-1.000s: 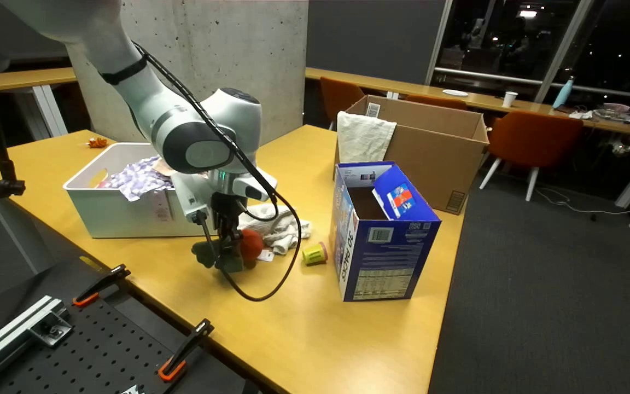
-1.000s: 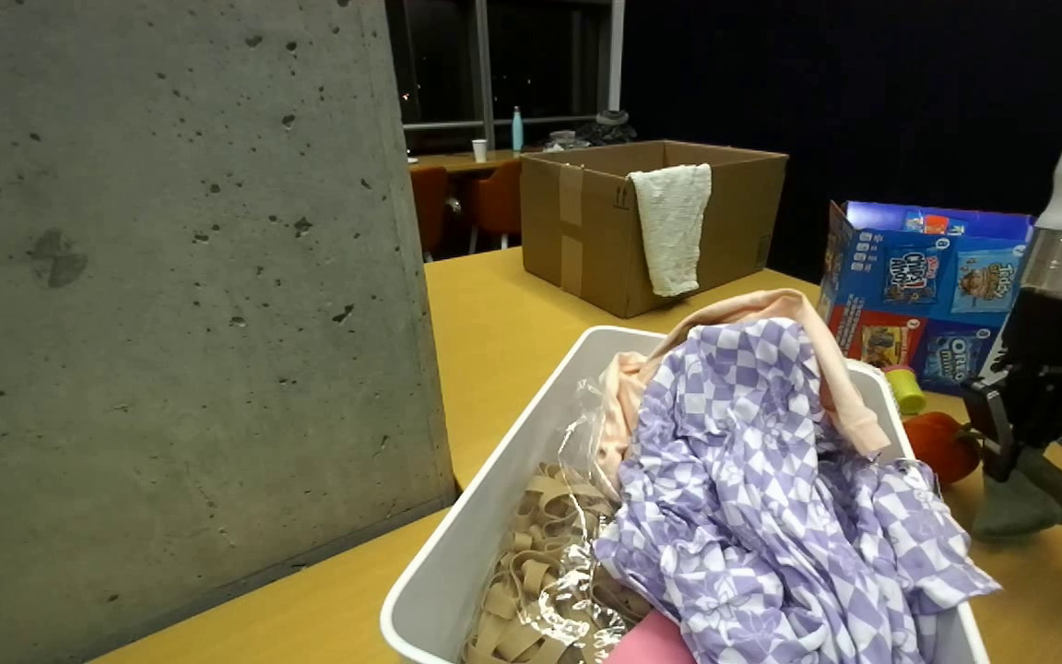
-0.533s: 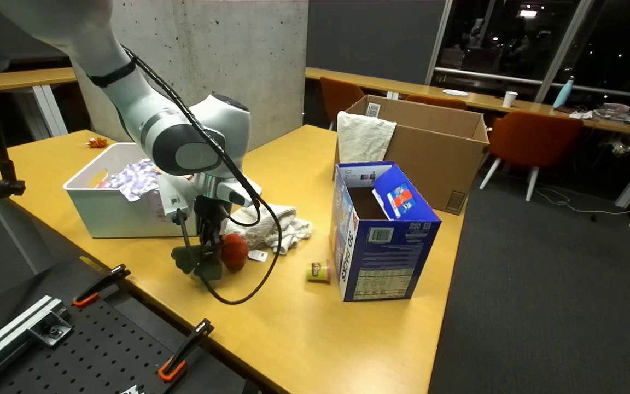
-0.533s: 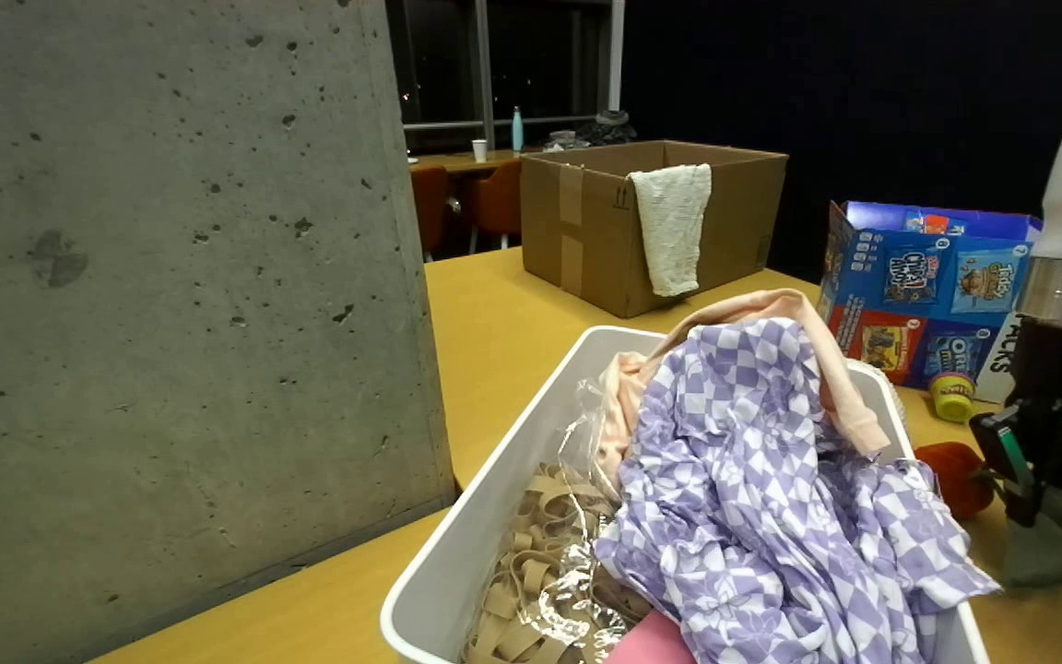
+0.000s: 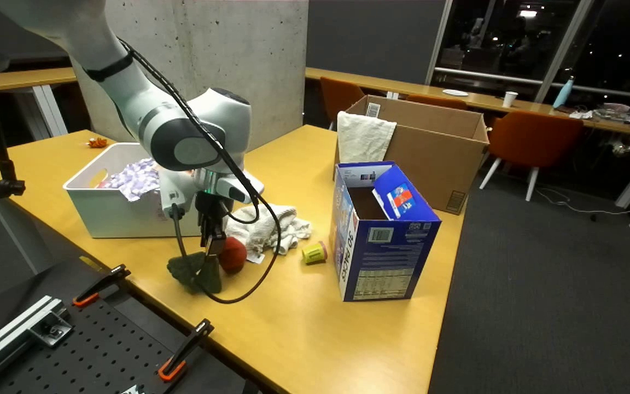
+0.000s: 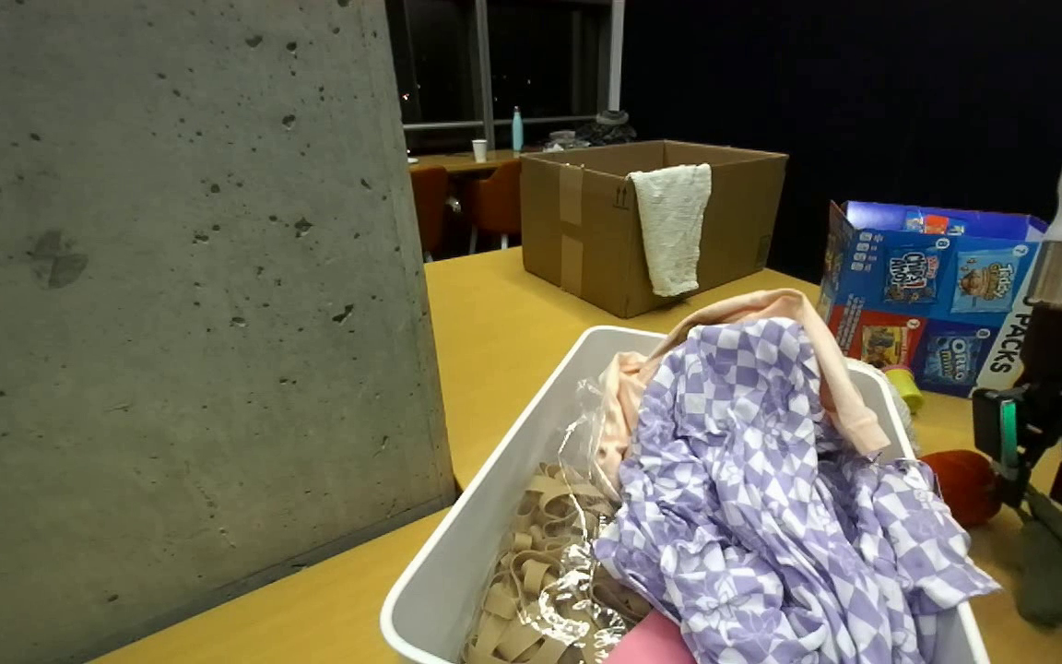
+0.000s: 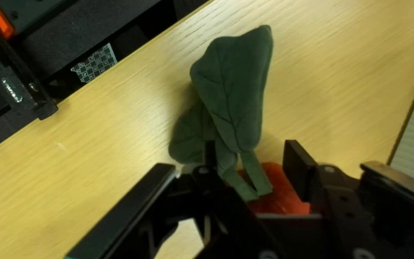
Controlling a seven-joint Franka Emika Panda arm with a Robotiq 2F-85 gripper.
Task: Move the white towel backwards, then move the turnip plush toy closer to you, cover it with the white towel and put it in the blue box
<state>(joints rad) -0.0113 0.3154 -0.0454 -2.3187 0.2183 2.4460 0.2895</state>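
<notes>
The turnip plush toy has an orange-red body [image 5: 233, 256] and dark green leaves [image 5: 196, 272]. It lies on the table near the front edge; its body also shows in an exterior view [image 6: 958, 486]. My gripper [image 5: 215, 241] is just above it, pointing down. In the wrist view the fingers [image 7: 251, 149] stand apart, with the leaf stems [image 7: 246, 176] and part of the body below and between them. The white towel [image 5: 268, 227] lies crumpled behind the toy, mostly hidden in an exterior view. The blue box [image 5: 389, 257] stands open at the right.
A yellow can [image 5: 314, 253] lies between the towel and the blue box. A white bin [image 5: 129, 213] of fabric stands left of the arm. A large cardboard box [image 5: 430, 148] with another white cloth [image 5: 367, 137] over its rim is behind. Clamps [image 5: 186, 350] line the table's front.
The turnip moved left and towards the table's front edge with the gripper, away from the towel. The fingers now stand apart above the stems. The yellow can rolled forward, then back.
</notes>
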